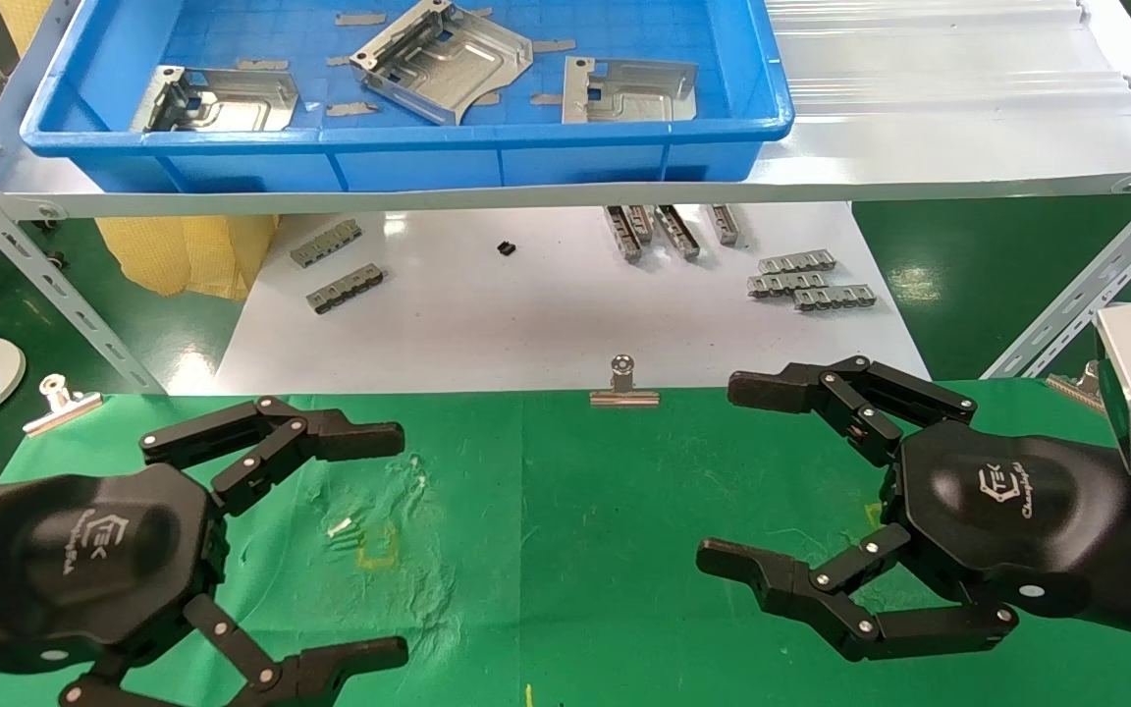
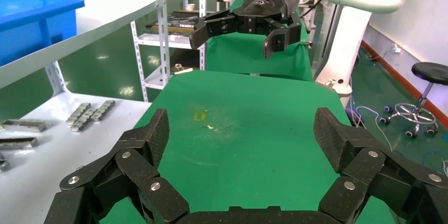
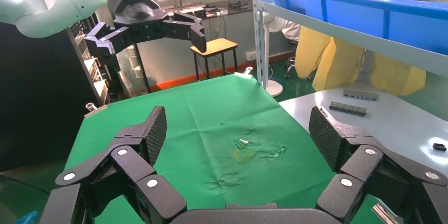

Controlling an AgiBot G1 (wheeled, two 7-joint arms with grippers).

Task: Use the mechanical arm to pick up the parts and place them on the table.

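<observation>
So here's where we're at: both our grippers hover over the green-cloth table, and neither holds anything. Our left gripper has its fingers spread wide apart, and so does our right gripper; the two wrist views show the same thing, wide gaps with only green cloth between the pads.

The plates are all up in the blue tray on the raised shelf, ahead of us and above table level. We count three stamped plates: the left plate, the middle plate lying skewed with its long axis running diagonally, and the right plate lying roughly square to the tray's front wall with its long axis across our view. A few thin grey slivers are scattered between them.

What matters for the next move, we reckon: the tray sits left of centre, so the left plate lies almost straight ahead of our left gripper, while the right plate is forward and slightly inboard of our right gripper. Either arm has to climb over the tray's front wall before dropping in.

The toothed strips on the white board below the shelf aren't what we're after. A silver binder clip pins the cloth's far edge, between the two grippers.
</observation>
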